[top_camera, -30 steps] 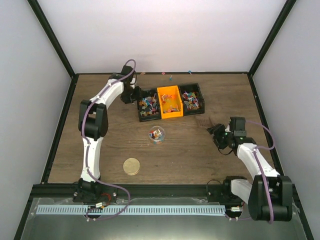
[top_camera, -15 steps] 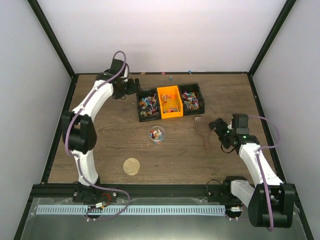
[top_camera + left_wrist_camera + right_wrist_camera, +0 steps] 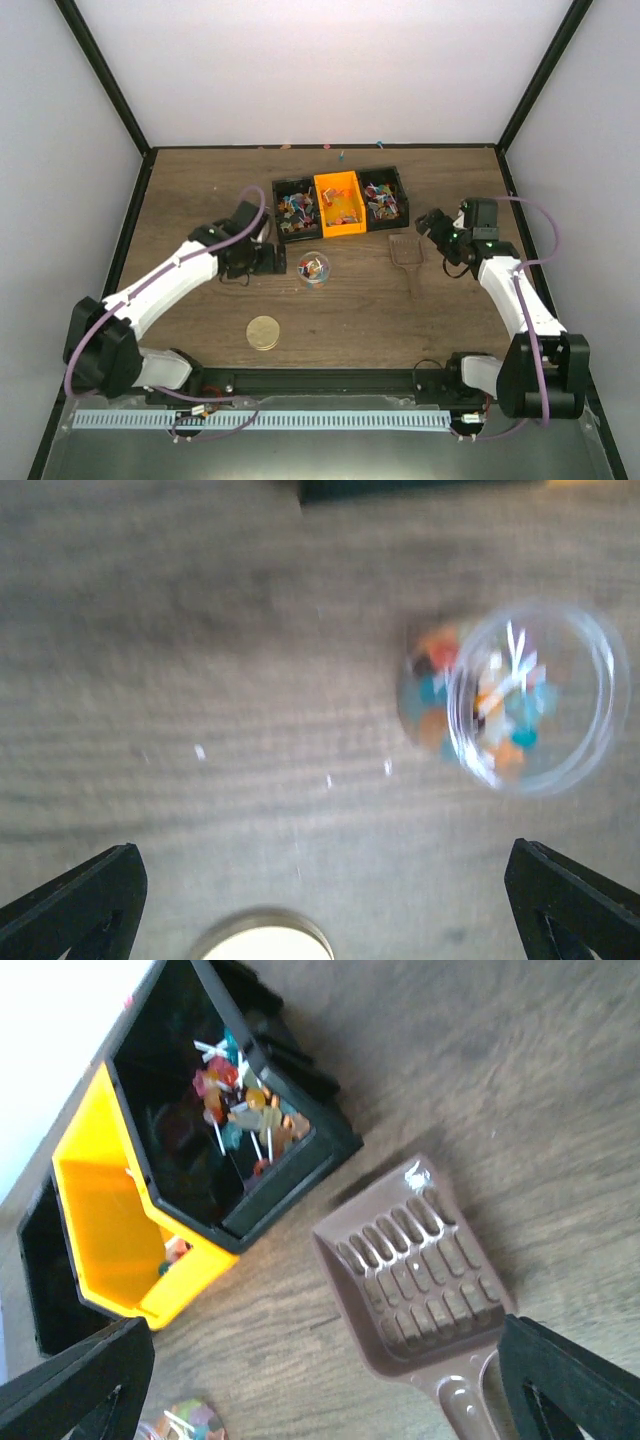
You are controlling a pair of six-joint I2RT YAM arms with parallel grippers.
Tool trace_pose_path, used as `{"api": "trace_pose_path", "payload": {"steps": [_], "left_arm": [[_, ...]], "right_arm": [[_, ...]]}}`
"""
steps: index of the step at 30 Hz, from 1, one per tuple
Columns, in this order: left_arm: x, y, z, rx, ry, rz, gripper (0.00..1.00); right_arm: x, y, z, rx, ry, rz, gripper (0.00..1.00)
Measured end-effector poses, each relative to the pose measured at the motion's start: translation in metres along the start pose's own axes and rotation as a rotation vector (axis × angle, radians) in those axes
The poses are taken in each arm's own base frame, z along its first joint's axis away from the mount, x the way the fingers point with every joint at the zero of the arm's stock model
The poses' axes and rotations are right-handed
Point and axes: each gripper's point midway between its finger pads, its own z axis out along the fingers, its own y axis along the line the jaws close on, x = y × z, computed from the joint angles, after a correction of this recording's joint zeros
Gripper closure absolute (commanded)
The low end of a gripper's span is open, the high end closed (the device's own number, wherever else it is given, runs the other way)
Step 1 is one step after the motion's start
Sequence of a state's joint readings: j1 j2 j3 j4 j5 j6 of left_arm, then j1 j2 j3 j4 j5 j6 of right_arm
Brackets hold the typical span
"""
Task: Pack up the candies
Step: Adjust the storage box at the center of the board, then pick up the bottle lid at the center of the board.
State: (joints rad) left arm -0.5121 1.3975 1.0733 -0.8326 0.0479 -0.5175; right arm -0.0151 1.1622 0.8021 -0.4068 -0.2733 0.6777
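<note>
The candies lie in three bins at the back: a black bin, an orange bin and a black bin. More candies fill a small clear jar, which also shows blurred in the left wrist view. My left gripper is open and empty just left of the jar, well above the table. My right gripper is open and empty, just right of a brown slotted scoop that lies flat on the table. The right wrist view shows the scoop and the right black bin with candies inside.
A round tan disc lid lies near the front, and its edge shows in the left wrist view. Four stray candies lie by the back wall. The scoop's handle points toward the front.
My left arm has swung from the back-left bin to the jar's left side. My right gripper has moved back and now hangs beside the scoop.
</note>
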Motion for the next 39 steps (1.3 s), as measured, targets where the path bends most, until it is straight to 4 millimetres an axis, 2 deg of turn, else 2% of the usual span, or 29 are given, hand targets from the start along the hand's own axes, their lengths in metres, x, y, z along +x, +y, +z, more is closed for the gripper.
{"api": "trace_pose_path", "payload": {"steps": [4, 8, 13, 18, 27, 33, 39], "left_arm": [[0.051, -0.008, 0.001, -0.007, 0.055, 0.034, 0.0], [0.094, 0.001, 0.011, -0.052, 0.122, 0.03, 0.0], [0.128, 0.012, 0.018, -0.128, 0.189, 0.03, 0.0], [0.139, 0.01, 0.021, -0.147, 0.202, 0.026, 0.0], [0.157, 0.029, 0.03, -0.21, 0.256, 0.019, 0.0], [0.165, 0.034, 0.036, -0.242, 0.301, 0.042, 0.0], [0.169, 0.034, 0.039, -0.24, 0.325, 0.056, 0.0]], "right_arm": [[0.022, -0.004, 0.013, -0.038, 0.081, 0.044, 0.03], [0.026, 0.0, 0.012, -0.065, 0.101, 0.045, 0.03], [0.035, -0.002, 0.01, -0.078, 0.112, 0.032, 0.03], [0.04, -0.006, 0.009, -0.073, 0.126, 0.023, 0.04], [0.046, -0.006, 0.01, -0.084, 0.15, 0.017, 0.0], [0.049, -0.004, 0.01, -0.098, 0.165, 0.019, 0.0], [0.058, -0.011, 0.013, -0.086, 0.185, 0.028, 0.0]]}}
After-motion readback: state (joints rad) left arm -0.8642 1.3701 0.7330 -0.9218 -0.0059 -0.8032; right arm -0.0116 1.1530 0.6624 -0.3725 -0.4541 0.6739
